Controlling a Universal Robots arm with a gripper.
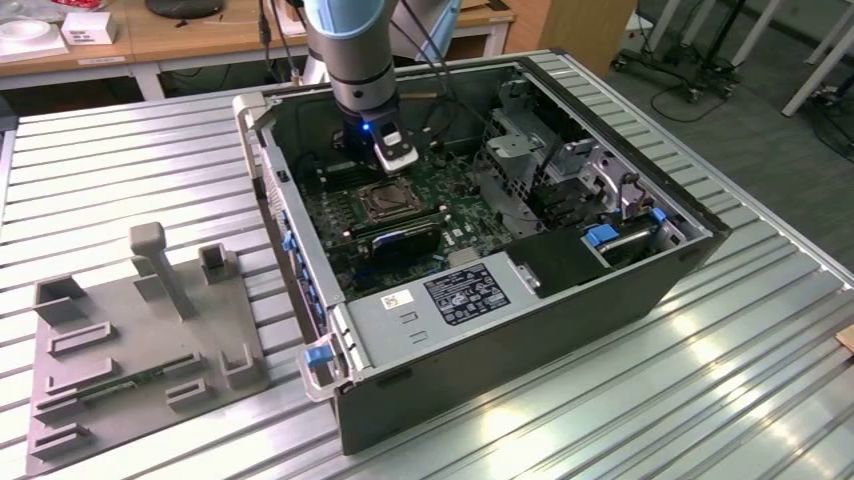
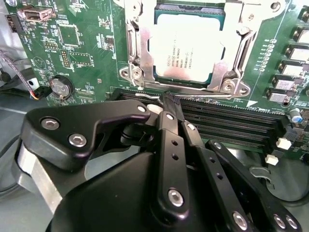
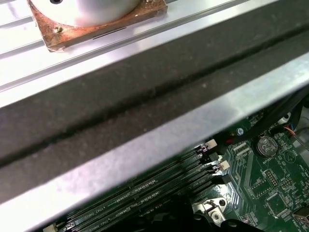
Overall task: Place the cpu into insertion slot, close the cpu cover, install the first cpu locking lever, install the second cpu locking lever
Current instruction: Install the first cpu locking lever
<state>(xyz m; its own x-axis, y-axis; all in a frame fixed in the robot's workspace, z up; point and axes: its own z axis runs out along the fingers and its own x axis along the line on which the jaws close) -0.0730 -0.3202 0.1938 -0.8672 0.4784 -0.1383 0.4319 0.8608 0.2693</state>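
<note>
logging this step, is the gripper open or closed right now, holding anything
Gripper: closed, fingertips together at the edge of the cpu cover; nothing visibly held.

My gripper [image 2: 166, 102] is matte black with silver screws [image 2: 77, 140]. The chip [image 2: 187, 46] is pale silver, its frame [image 2: 232, 58] shiny steel, the board [image 2: 34, 58] green, memory slots [image 2: 227, 121] black.

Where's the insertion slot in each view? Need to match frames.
Exterior view: insertion slot sits mid-motherboard, next to the gripper.
Second wrist view: insertion slot lies just past the gripper, with the cpu seated in it.
First wrist view: likely a silvery corner of it, the rest cut off.
Shared landmark: the black memory slots running alongside it.
</note>
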